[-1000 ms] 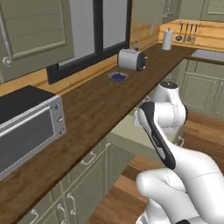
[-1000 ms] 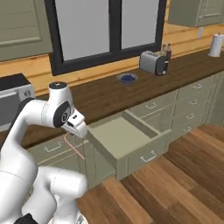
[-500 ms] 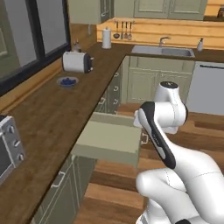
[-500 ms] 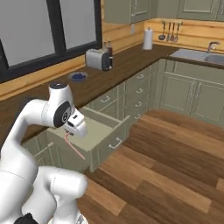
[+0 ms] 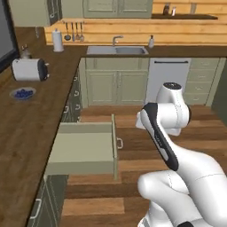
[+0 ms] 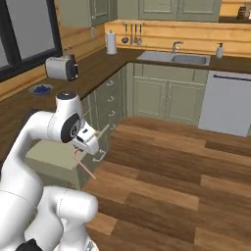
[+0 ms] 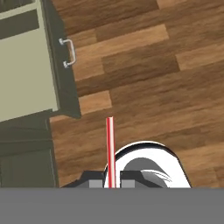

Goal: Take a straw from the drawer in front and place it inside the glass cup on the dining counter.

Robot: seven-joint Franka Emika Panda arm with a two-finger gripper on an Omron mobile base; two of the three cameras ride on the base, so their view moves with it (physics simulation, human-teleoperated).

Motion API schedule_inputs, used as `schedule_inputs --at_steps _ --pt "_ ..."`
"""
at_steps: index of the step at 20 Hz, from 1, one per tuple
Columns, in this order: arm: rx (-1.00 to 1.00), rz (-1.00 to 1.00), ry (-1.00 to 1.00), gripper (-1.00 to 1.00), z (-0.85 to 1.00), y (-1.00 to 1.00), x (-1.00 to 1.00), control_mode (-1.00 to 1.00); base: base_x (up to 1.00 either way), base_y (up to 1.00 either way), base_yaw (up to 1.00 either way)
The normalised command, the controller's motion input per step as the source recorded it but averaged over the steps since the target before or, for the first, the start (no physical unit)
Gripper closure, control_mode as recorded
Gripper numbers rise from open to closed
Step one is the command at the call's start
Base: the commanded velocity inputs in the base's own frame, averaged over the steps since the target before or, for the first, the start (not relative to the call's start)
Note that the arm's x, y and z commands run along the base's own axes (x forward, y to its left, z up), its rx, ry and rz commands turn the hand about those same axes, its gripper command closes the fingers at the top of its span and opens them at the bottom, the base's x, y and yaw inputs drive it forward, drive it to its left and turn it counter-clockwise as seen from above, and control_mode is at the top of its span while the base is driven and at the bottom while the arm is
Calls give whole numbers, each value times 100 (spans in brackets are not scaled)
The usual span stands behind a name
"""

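One straw (image 7: 110, 151) is clamped between the fingers of the hand (image 7: 110, 183), projecting straight out over the wood floor (image 7: 166, 87); in the right base view it hangs below the hand (image 6: 87, 142) as a thin pink line. Risk: the grip is at one end, so a fast swing or a knock against the open drawer (image 5: 84, 148) could pivot or dislodge it. The drawer interior appears empty from these angles.

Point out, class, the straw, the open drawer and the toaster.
straw (image 7: 110, 148): hand view, middle of its red shaft.
open drawer (image 5: 84, 146): left base view, its bare floor.
toaster (image 6: 60, 68): right base view, its side.
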Motion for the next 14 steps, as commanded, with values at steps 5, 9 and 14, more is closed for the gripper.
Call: schedule_inputs --at_steps 5,9,14 --pt "0 0 0 100 0 0 0 100 9 -12 -48" --pt "0 0 0 100 0 0 0 100 32 -24 -48" --pt "0 0 0 100 0 0 0 100 39 -43 -44"
